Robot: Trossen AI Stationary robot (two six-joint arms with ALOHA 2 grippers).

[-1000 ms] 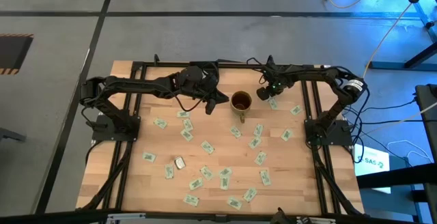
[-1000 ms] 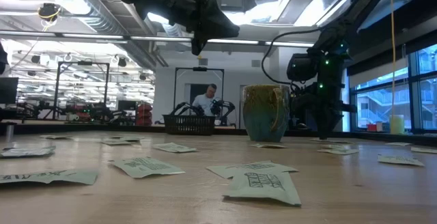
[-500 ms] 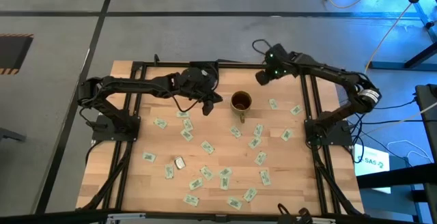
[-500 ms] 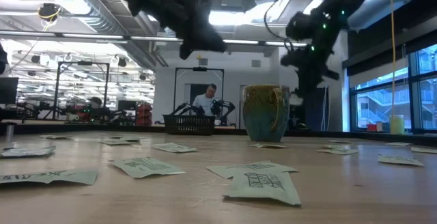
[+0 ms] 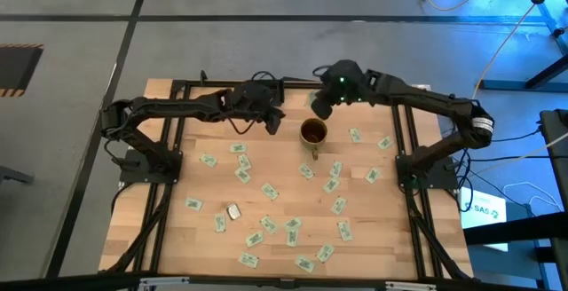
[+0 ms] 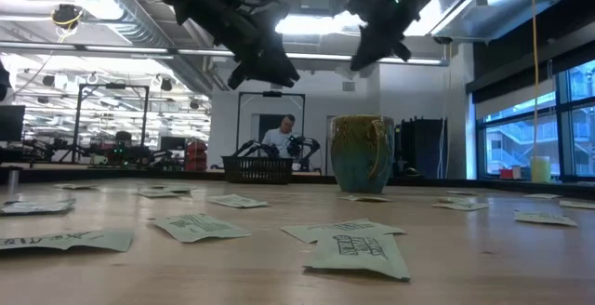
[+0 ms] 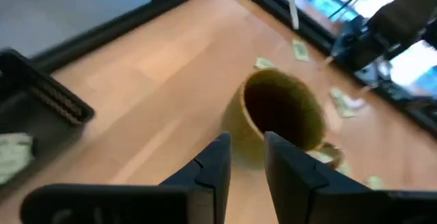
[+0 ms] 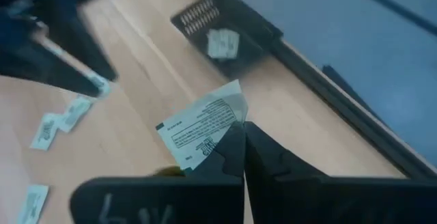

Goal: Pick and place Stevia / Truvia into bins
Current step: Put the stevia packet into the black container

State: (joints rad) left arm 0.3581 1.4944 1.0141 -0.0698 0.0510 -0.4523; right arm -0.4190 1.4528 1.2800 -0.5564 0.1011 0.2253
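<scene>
Sachets [image 5: 269,191] lie scattered on the table [image 5: 177,229], roughly two dozen, beside one mug [image 5: 312,132] and one black tray [image 8: 213,26]. Right gripper [image 8: 240,144], raised just beside the mug at the table's far side, pinches one sachet [image 8: 203,132] between pressed fingertips. Left gripper [image 7: 246,159], slightly parted and holding nothing, hovers near the mug. Tray holds one sachet [image 8: 223,44]; mug contents cannot be made out.

Overhead view looks straight down; low view looks level across the tabletop; both share the mug [image 5: 312,132].
</scene>
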